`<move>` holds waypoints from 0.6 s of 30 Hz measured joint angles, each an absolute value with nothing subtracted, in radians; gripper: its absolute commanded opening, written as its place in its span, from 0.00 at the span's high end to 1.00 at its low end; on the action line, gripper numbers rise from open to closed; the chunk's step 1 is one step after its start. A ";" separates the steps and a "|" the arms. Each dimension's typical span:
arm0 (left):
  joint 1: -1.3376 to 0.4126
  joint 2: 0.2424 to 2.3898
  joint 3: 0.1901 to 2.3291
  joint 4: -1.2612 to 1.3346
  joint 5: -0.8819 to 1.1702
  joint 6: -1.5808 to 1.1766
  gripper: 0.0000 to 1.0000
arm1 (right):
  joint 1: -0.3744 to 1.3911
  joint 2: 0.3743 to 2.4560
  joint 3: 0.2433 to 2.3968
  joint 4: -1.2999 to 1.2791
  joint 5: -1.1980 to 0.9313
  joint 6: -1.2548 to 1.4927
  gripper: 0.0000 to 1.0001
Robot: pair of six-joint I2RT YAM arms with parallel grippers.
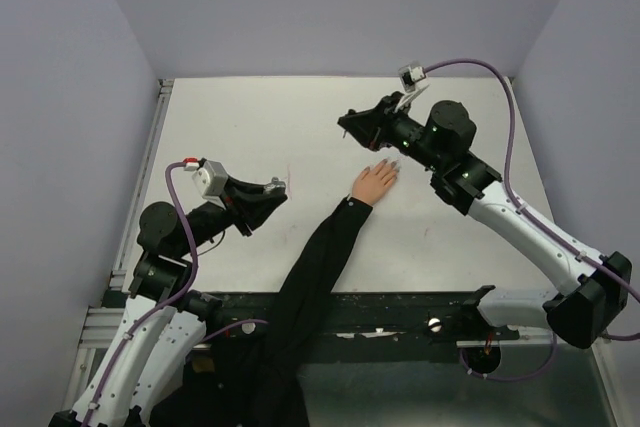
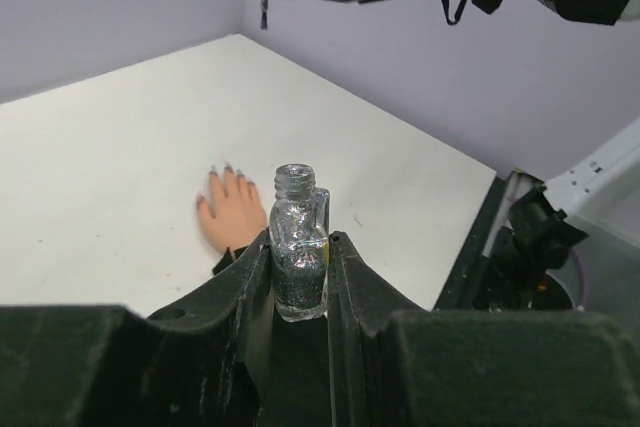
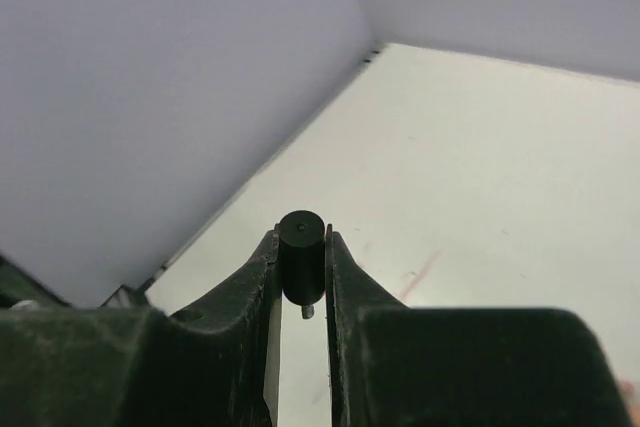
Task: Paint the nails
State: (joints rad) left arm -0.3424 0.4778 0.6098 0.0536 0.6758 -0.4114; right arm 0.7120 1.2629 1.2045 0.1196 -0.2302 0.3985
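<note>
Above open tabletop (image 1: 280,127) near the nails (image 2: 228,171), left gripper (image 2: 300,245) clamps a bottle (image 2: 296,215), right gripper (image 3: 301,252) a black cap (image 3: 301,265).

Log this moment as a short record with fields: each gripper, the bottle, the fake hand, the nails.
left gripper: shut on the polish bottle, holding it upright
polish bottle: clear glass, glittery contents, neck uncapped
right gripper: shut on a black cap, raised beyond the fake hand
fake hand: palm down on the table, black sleeve trailing over the near edge
nails: greyish-purple; too small to tell whether any paint is on them
</note>
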 measured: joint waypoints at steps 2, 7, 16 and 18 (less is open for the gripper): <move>-0.342 0.472 0.615 0.026 0.627 -0.387 1.00 | 0.654 1.256 1.139 0.131 -0.213 0.422 0.99; -0.342 0.463 0.615 -0.014 0.562 -0.353 1.00 | 0.448 1.236 0.942 0.196 -0.211 0.465 0.99; -0.343 0.468 0.616 -0.035 0.533 -0.327 1.00 | 0.188 1.315 0.694 0.439 -0.292 0.534 0.99; -0.342 0.474 0.615 -0.035 0.532 -0.323 1.00 | 0.174 1.357 0.673 0.486 -0.298 0.534 0.99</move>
